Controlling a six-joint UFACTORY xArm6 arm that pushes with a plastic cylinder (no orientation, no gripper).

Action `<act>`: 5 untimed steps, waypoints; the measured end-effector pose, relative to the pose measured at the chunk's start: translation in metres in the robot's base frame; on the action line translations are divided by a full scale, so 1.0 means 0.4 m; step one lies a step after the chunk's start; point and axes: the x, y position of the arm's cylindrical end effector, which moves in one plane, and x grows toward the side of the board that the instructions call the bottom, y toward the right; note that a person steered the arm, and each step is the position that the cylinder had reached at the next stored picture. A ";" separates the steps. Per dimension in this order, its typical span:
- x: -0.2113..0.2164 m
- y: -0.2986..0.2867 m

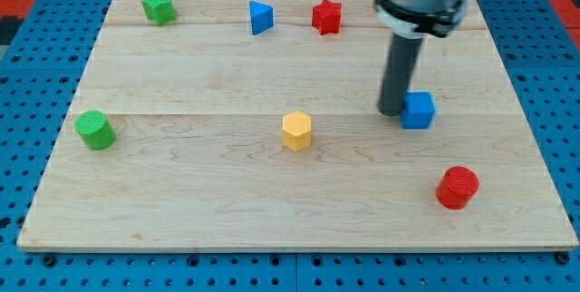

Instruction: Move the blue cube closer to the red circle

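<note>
The blue cube (419, 110) sits on the wooden board at the view's right, a little above the middle. The red circle (457, 188), a short red cylinder, stands below it and slightly to the right, near the board's lower right. My tip (392, 111) is at the end of the dark rod and rests right against the blue cube's left side. The rod comes down from the arm's body at the view's top right.
A yellow hexagon (296, 131) lies mid-board. A green cylinder (95, 130) is at the left. Along the top edge stand a green block (159, 7), a blue triangle (261, 17) and a red star (326, 16). The wooden board (199, 210) lies on a blue pegboard.
</note>
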 end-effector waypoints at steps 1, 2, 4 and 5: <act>-0.006 -0.047; -0.071 -0.054; -0.036 0.130; 0.007 0.097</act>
